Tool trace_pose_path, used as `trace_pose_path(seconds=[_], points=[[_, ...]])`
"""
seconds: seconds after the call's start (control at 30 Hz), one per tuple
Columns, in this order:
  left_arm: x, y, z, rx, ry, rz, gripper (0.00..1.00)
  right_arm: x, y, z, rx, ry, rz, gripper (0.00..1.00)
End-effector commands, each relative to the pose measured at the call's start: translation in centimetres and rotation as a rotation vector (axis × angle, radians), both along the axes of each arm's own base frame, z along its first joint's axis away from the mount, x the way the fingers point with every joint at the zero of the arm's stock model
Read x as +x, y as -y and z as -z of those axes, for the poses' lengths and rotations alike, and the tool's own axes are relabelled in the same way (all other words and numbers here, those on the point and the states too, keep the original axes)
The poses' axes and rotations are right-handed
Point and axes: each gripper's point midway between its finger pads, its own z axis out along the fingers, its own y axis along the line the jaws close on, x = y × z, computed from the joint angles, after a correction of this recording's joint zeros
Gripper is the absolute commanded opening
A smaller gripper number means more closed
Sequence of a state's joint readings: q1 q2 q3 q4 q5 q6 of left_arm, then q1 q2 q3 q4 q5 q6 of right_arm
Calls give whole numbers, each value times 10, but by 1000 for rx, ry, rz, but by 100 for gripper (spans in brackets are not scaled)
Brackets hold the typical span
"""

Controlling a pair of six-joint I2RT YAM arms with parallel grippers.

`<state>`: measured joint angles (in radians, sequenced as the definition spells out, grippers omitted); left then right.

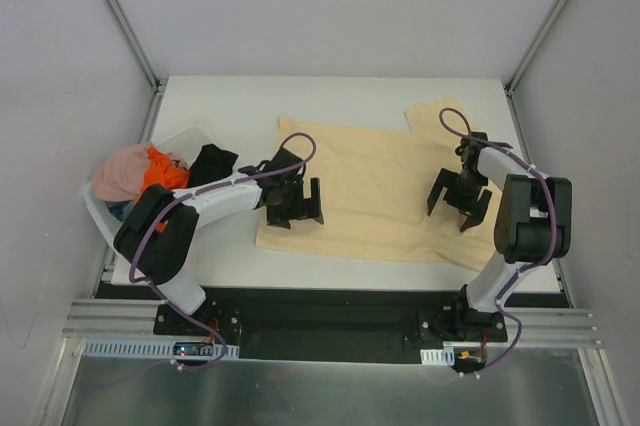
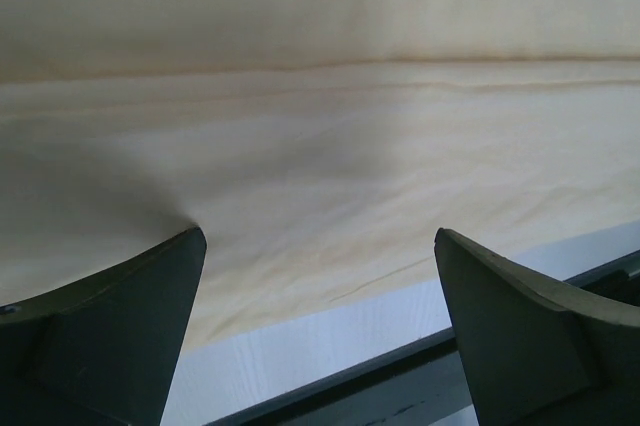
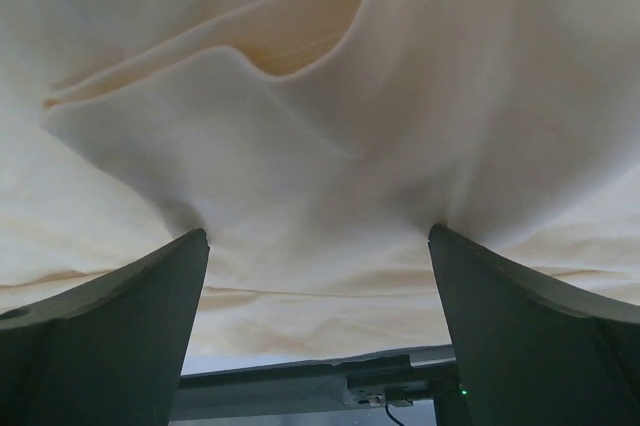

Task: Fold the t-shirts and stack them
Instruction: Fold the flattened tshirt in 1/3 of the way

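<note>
Two grippers: both stand with fingers wide apart and nothing is clamped between them.
Landmark: the pale yellow-beige t-shirt (image 1: 375,186), spread mostly flat on the white table (image 1: 230,256).
Left gripper (image 1: 296,208): over the beige shirt's left edge, close to its near-left corner. In its wrist view one fingertip (image 2: 185,246) dimples the cloth, and the near edge lies just past the tips.
Right gripper (image 1: 455,208): over the beige shirt's right part, where the cloth is rumpled. Both tips look pressed into the fabric, and a soft ridge rises between them.
Other shirts: off the beige shirt's left side sit a dusty pink shirt (image 1: 120,174), a bright orange shirt (image 1: 162,174) and a black shirt (image 1: 212,161), heaped in the white basket (image 1: 178,136).
Step in hand (judged): taking hold of the beige shirt at both sides for its next fold; the near side, with its sleeve, is already folded over the body.
Doing it well: close each pair of fingers on a pinch of cloth near the hem and catch both layers. Lift both sides evenly so the fold line runs straight. Smooth the rumpled right side first, or the crease gets folded in.
Risk: a pinch that takes only the top layer would drag the shirt askew.
Writing: no brand, label or print can be read on the shirt, basket or arms.
</note>
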<state>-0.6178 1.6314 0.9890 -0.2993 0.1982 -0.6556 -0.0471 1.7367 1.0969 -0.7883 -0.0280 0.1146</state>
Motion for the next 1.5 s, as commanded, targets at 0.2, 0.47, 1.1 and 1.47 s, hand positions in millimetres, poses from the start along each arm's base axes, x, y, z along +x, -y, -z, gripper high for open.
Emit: trace_pose_path(seconds=[0.2,0.47,1.1,1.47], points=[[-86,-29,28,73,-173,-40,99,-24,20,2,-110,-32,-2,96],[-121,-35,21,97,-207,-23,99,-54,14,12,-86,-40,0,96],[-123,-25,-23,39,-55,-11,99,-2,6,-67,-40,265,-23,96],[37,-36,-125,120,357,-110,99,105,6,-216,-70,890,-96,96]])
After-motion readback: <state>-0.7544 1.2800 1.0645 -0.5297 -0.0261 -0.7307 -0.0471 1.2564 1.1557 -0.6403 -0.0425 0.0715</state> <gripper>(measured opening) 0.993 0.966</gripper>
